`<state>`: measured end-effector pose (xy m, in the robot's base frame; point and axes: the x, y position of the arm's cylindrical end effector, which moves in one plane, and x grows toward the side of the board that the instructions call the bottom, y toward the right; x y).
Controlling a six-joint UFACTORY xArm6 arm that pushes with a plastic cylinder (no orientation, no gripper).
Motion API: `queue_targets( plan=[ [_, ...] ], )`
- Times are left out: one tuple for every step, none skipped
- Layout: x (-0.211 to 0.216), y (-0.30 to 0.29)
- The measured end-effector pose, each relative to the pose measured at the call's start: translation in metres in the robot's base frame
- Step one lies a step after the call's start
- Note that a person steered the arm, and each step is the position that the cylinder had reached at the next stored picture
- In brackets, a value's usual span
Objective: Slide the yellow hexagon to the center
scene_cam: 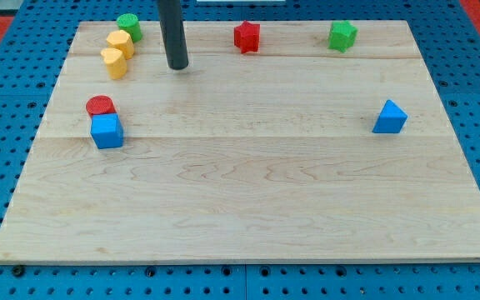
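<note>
Rod position: the straight dark rod descends from the view's top edge, nearly upright, and my tip (177, 66) rests on the light wooden board (248, 208) near its top-left corner, touching no block. It has no jaws and holds nothing. To the tip's left, a gap apart, sits the yellow hexagon block (121, 42), with a second yellow block (115, 62) touching it below-left and a green round block (129, 26) just above it. A red round block (100, 106) and a blue cube (107, 131) stand together near the left edge. A red star block (247, 36) and a green block (342, 35) lie along the top edge; a blue triangular block (390, 117) sits at the right. Centre and bottom of the board carry no blocks.
</note>
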<state>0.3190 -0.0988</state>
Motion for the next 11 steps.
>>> queue_targets(
  plan=[
    [0.046, -0.058],
    [0.037, -0.156],
    [-0.025, -0.172],
    [-0.077, -0.156],
    [-0.090, -0.155],
    [-0.090, -0.155],
    [-0.090, -0.144],
    [-0.089, -0.119],
    [-0.089, -0.092],
    [-0.082, -0.082],
    [-0.038, -0.092]
  ],
)
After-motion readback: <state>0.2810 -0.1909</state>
